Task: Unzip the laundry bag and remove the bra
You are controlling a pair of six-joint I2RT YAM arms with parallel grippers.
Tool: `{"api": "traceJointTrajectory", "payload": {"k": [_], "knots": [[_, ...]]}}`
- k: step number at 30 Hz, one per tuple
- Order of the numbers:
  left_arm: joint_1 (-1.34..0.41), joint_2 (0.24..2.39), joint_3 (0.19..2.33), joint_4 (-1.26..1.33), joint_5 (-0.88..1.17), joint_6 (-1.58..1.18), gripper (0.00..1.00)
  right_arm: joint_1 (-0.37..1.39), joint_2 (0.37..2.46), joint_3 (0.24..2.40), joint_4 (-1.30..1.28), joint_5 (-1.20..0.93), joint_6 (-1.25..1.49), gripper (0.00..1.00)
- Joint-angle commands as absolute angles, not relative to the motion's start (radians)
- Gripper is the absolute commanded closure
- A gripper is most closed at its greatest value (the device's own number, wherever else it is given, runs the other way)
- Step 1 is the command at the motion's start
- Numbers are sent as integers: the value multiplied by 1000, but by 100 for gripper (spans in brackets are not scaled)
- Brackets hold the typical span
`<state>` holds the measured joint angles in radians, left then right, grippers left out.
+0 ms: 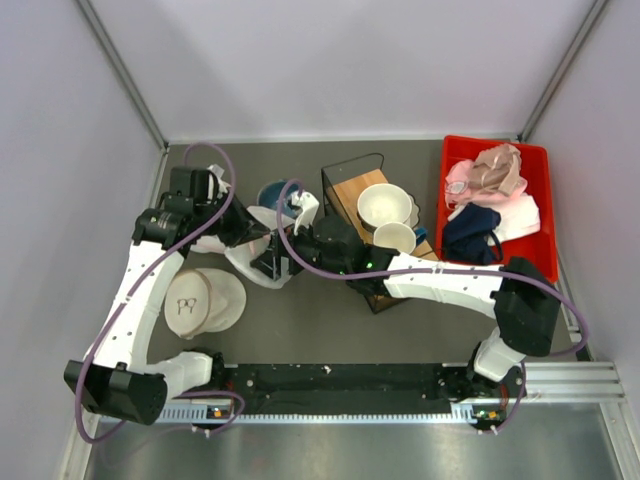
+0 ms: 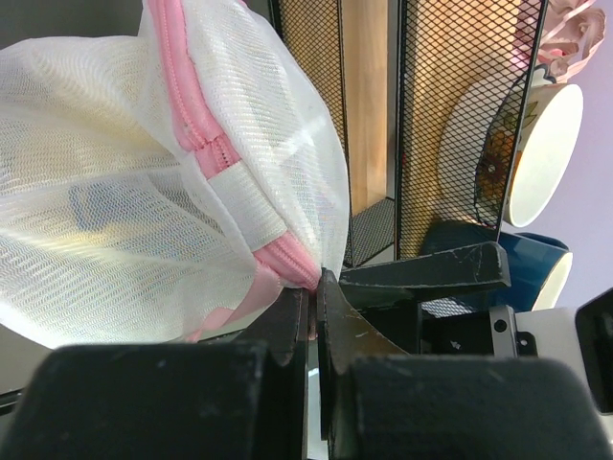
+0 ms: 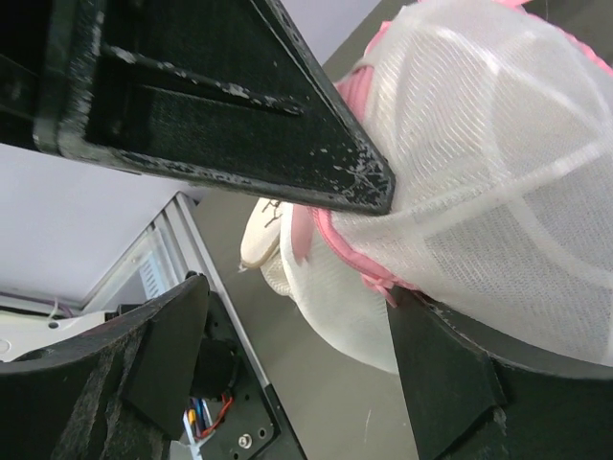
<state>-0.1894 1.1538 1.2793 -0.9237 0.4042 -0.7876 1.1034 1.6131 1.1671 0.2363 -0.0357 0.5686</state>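
The laundry bag (image 2: 124, 192) is found at the middle of the desk (image 1: 320, 320), just left of the wire rack (image 1: 340, 190). Its pink zipper edge is pinched by the closed left tool (image 2: 311, 287). The right tool (image 3: 292, 240) is spread wide against the bag.

The picture edges cut off the laundry bag (image 2: 144, 192) in both wrist views; its contents look unclear through the mesh.

The laundry bag (image 1: 247, 262) lies left of the wire rack (image 1: 352, 188), with the bin (image 1: 546, 200) far right.
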Motion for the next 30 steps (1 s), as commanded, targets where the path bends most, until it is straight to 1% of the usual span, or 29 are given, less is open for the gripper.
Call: {"api": "traceJointTrajectory", "payload": {"k": [1, 8, 11, 12, 14, 15, 16, 17, 18, 20, 21, 22, 25, 30], "knots": [[-189, 1120, 1270, -893, 443, -796, 100, 1112, 1575, 1223, 322, -25, 557, 25], [-189, 1118, 1272, -890, 445, -798, 100, 1111, 1578, 1215, 308, 27, 578, 32], [-189, 1120, 1275, -884, 449, -795, 100, 1112, 1575, 1197, 298, 61, 591, 38], [-189, 1120, 1276, -882, 452, -793, 100, 1111, 1572, 1187, 296, 74, 595, 42], [-189, 1123, 1282, -884, 453, -790, 100, 1112, 1569, 1181, 290, 106, 603, 48], [-189, 1123, 1284, -884, 454, -790, 100, 1112, 1569, 1177, 290, 110, 604, 55], [-189, 1124, 1284, -882, 454, -788, 100, 1111, 1566, 1177, 288, 117, 606, 59], [-190, 1124, 1284, -884, 456, -787, 100, 1111, 1566, 1177, 284, 126, 607, 65], [-189, 1124, 1284, -885, 456, -785, 100, 1112, 1565, 1177, 282, 130, 609, 76], [-189, 1124, 1284, -887, 453, -784, 100, 1111, 1563, 1178, 272, 146, 612, 87], [-190, 1126, 1285, -887, 451, -784, 100, 1111, 1563, 1178, 255, 156, 617, 97], [-189, 1129, 1287, -885, 451, -782, 100, 1111, 1559, 1175, 250, 163, 624, 100], [-189, 1138, 1299, -885, 442, -764, 100, 1111, 1540, 1141, 238, 170, 624, 100], [-181, 1167, 1315, -879, 419, -726, 100, 1111, 1476, 1011, 238, 85, 617, 100]]}}
